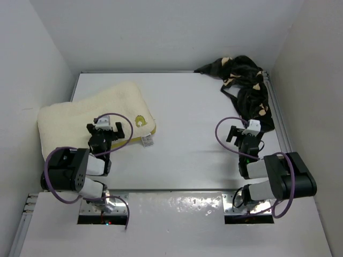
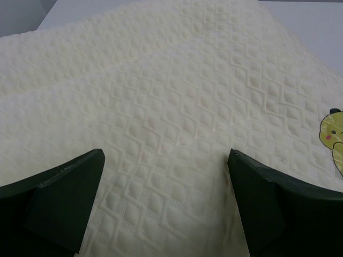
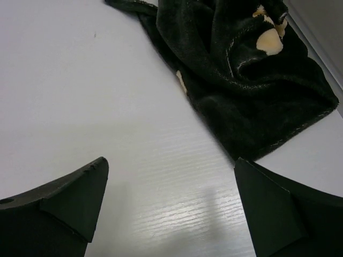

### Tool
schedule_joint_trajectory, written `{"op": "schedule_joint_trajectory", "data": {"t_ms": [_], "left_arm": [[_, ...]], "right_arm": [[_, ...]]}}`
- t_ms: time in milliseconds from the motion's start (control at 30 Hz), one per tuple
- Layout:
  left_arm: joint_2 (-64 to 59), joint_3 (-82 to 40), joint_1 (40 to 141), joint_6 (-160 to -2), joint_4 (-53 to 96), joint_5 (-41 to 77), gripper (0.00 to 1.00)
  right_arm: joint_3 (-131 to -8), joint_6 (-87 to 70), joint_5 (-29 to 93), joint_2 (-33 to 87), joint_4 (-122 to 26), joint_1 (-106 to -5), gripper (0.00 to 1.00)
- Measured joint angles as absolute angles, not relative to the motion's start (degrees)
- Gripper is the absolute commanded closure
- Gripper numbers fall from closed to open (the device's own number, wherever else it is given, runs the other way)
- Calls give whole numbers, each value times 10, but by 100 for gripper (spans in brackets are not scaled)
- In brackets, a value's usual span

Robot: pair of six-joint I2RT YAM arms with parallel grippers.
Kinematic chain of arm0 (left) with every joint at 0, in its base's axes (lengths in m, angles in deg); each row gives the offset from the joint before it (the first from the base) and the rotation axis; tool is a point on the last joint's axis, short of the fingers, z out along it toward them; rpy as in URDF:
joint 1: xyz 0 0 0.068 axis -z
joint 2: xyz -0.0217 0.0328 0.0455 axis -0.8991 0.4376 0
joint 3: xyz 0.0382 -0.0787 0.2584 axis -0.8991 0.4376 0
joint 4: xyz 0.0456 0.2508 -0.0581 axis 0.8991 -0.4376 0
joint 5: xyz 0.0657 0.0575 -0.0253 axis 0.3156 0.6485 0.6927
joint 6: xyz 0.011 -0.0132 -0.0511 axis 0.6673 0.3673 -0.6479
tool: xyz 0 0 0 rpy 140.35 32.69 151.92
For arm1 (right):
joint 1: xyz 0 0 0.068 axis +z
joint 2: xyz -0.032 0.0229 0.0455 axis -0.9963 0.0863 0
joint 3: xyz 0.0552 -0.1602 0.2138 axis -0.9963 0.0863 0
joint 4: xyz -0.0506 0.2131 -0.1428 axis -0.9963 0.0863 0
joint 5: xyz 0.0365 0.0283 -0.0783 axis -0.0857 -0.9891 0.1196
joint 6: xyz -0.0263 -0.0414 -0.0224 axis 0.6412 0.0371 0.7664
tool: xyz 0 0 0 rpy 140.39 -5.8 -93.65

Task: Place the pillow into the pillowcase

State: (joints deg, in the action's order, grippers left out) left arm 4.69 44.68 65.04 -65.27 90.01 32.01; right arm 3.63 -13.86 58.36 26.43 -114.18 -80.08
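The left fingers [image 2: 59, 206] are hanging spread wide, gripping nothing, with the cream pillow [image 2: 177, 101] lying flat beneath and ahead of them and its yellow logo [image 2: 333, 136] sitting just off the right-hand tip. The right fingers [image 3: 61, 209] are gaping too, over bare white tabletop [image 3: 80, 96]. The black pillowcase [image 3: 241, 80] is lying crumpled ahead and to their right, with open room stretching leftward.
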Motion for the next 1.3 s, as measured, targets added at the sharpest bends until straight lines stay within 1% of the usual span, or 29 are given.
{"op": "schedule_joint_trajectory", "data": {"t_ms": [67, 200, 267, 300, 367, 400, 433, 467, 500, 533, 567, 600, 633, 667, 767, 867, 900, 1000, 1100, 1167, 1200, 1233, 1267, 1300], "left_arm": [[47, 447, 650, -653, 900, 319, 0], [45, 445, 649, -651, 896, 307, 0], [12, 422, 638, -634, 831, 260, 0], [-15, 393, 633, -616, 775, 226, 0], [-48, 273, 624, -574, 602, 149, 0], [-51, 206, 623, -558, 531, 121, 0], [-52, 141, 622, -544, 465, 99, 0], [-54, 93, 622, -532, 419, 86, 0], [-59, 49, 623, -514, 376, 74, 0], [-70, 21, 625, -495, 341, 68, 0], [-83, 9, 627, -478, 316, 66, 0], [-99, 4, 629, -461, 295, 66, 0], [-112, 4, 629, -446, 277, 66, 0], [-121, 4, 633, -432, 261, 67, 0], [-124, 4, 647, -394, 233, 69, 0], [-120, 6, 656, -366, 212, 63, 0], [-119, 7, 657, -357, 206, 59, 0], [-117, 17, 659, -342, 203, 56, 0], [-111, 28, 659, -337, 202, 54, 0], [-105, 34, 660, -336, 201, 53, 0], [-102, 37, 660, -336, 202, 54, 0], [-101, 40, 660, -336, 202, 54, 0], [-100, 43, 660, -335, 203, 55, 0], [-99, 45, 660, -334, 204, 55, 0]], "right_arm": [[36, -134, 582, 242, -1121, -800, 1], [17, -130, 565, 100, -972, -787, 1], [-36, -118, 529, 56, -860, -785, 1], [-88, -108, 516, 43, -830, -785, 1], [-191, -71, 473, 44, -739, -785, 2], [-251, -54, 454, 54, -691, -785, 24], [-314, -33, 437, 70, -643, -784, 58], [-378, -18, 422, 92, -600, -785, 100], [-432, -8, 411, 114, -569, -787, 100], [-473, -8, 405, 133, -544, -791, 87], [-511, -13, 405, 155, -522, -797, 56], [-535, -24, 409, 174, -508, -803, 11], [-556, -35, 416, 197, -493, -812, 2], [-572, -42, 425, 220, -481, -819, 1], [-612, -83, 471, 318, -457, -836, 2], [-652, -114, 528, 422, -429, -843, 12], [-672, -123, 546, 459, -417, -845, 19], [-727, -138, 578, 553, -392, -846, 24], [-785, -148, 598, 635, -378, -847, 24], [-812, -155, 607, 671, -371, -847, 31], [-829, -158, 614, 689, -360, -848, 37], [-845, -158, 616, 706, -356, -850, 61], [-858, -156, 618, 720, -350, -852, 77], [-868, -156, 618, 731, -345, -854, 91]]}}
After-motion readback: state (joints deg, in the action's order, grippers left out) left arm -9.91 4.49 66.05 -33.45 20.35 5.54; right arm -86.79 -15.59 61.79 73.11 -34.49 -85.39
